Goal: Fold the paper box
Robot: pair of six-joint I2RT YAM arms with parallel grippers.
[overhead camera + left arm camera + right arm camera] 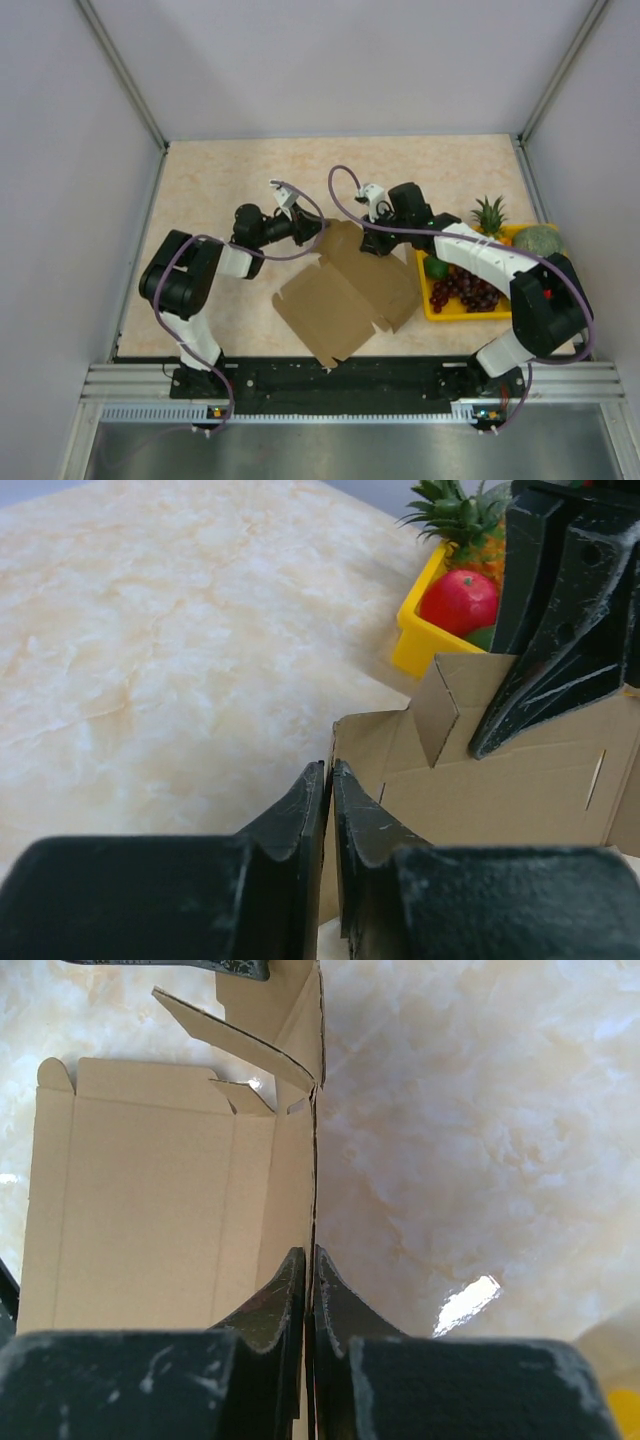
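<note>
The left gripper (330, 770) is pinching a raised edge of the paper box (345, 295). Its two fingers are pressing almost together, with only a sliver of brown board showing in the slit between them. Just past its fingertips the pinched panel is standing up as a low wall, and a small triangular tab is leaning inward from the wall's top edge. Farther along that same wall, ahead and to the right of the left gripper, the right gripper (310, 1255) is clamping the board too. Its fingers are squeezing shut on a flap that is showing edge-on and running straight out from its tips. To the left of the right gripper the rest of the creased sheet is lying open on the bench (180, 630). From both grippers it is reaching back toward the arm bases. To the right of the right gripper, bare marbled bench is showing. Beyond the right gripper, as the left wrist sees it, a yellow tray (415, 640) is sitting apart from the box, holding a red apple (460, 600), a pineapple (455, 515) and grapes (465, 290).
</note>
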